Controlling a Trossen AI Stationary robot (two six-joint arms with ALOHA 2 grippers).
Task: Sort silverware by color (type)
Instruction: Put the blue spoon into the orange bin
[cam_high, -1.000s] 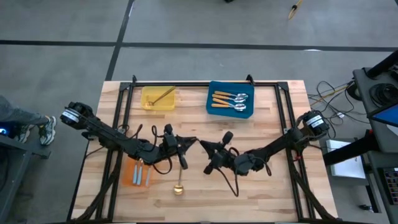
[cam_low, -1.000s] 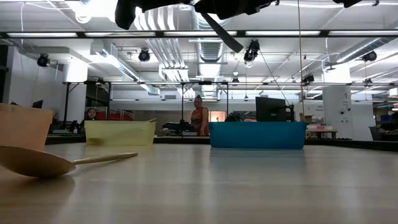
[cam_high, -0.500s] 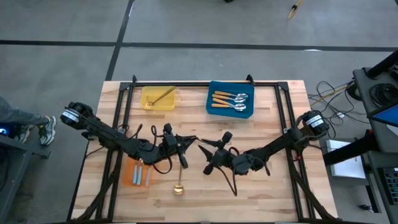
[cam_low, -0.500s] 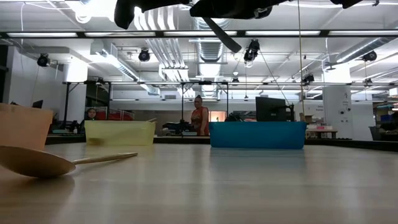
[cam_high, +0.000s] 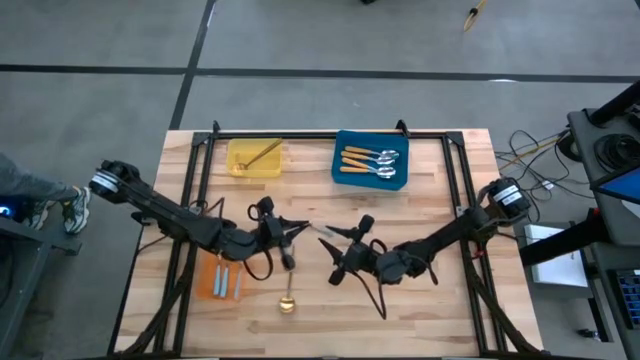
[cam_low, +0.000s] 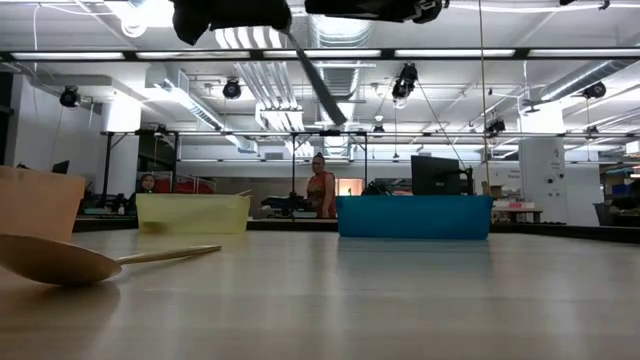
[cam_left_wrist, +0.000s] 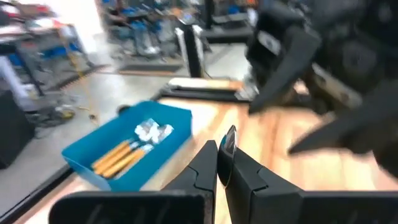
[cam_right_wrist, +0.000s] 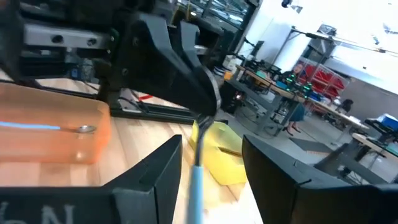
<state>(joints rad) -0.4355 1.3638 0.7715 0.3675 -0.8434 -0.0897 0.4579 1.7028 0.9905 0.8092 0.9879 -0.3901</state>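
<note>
On my overhead feed the left pincer (cam_high: 296, 232) is clamped on a blue-handled spoon (cam_high: 325, 231) above the middle of the counter (cam_high: 440, 190), in front of the blue tray (cam_high: 371, 159). The right pincer (cam_high: 340, 243) sits just beside it with its fingers spread, holding nothing. A second ago it was shut and empty; now it has opened and the left arm has drawn back a little.

The right wrist feed shows what the overhead cannot: the light-blue handle between its parted fingers (cam_right_wrist: 155, 168), with the orange tray (cam_right_wrist: 53, 124) and yellow tray (cam_right_wrist: 222, 152) beyond.

A gold spoon (cam_high: 286, 297) lies nearer the counter's front edge; the low feed shows its bowl (cam_low: 55, 260) resting flat.
</note>
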